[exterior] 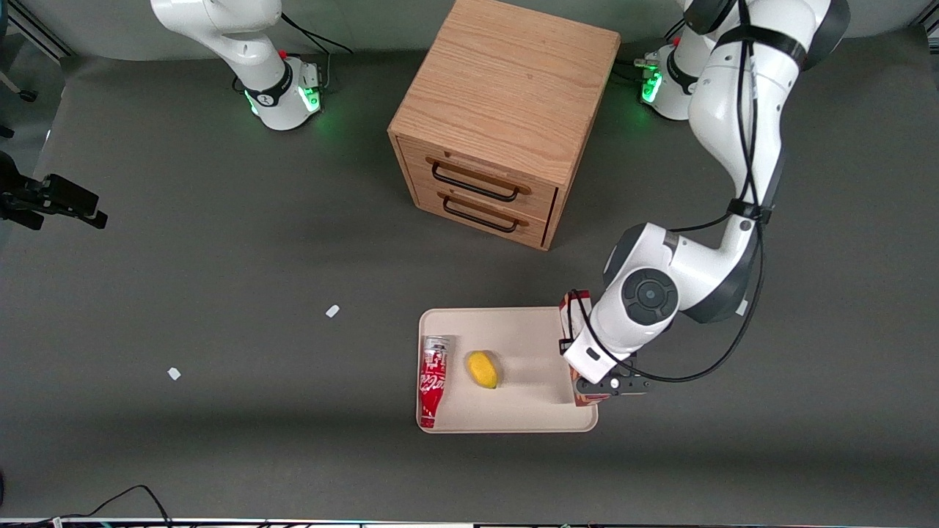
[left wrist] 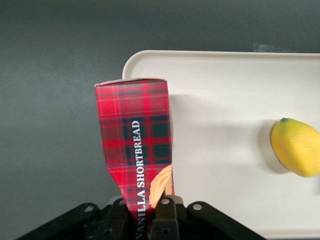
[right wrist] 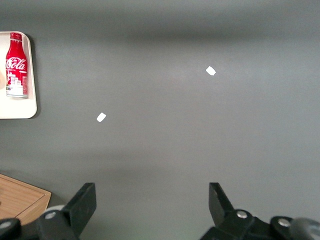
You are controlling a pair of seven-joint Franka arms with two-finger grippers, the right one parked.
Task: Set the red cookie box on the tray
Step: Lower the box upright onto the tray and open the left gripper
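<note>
The red cookie box point(left wrist: 135, 145) is a tartan box printed "vanilla shortbread" with a tan cookie picture. My left gripper point(left wrist: 145, 216) is shut on its middle. The box hangs over the rim of the beige tray point(left wrist: 225, 80) at the tray's edge toward the working arm's end, partly over the tray and partly over the table. In the front view the gripper point(exterior: 585, 374) and wrist cover the box's middle. The box's ends point(exterior: 575, 302) stick out along the tray's point(exterior: 513, 418) edge. I cannot tell whether the box touches the tray.
A yellow lemon point(exterior: 483, 369) and a red-and-white soda bottle-can point(exterior: 433, 381) lie on the tray; the lemon point(left wrist: 297, 147) is beside the box. A wooden two-drawer cabinet point(exterior: 499, 125) stands farther from the front camera. Two white scraps point(exterior: 332, 311) point(exterior: 174, 373) lie toward the parked arm's end.
</note>
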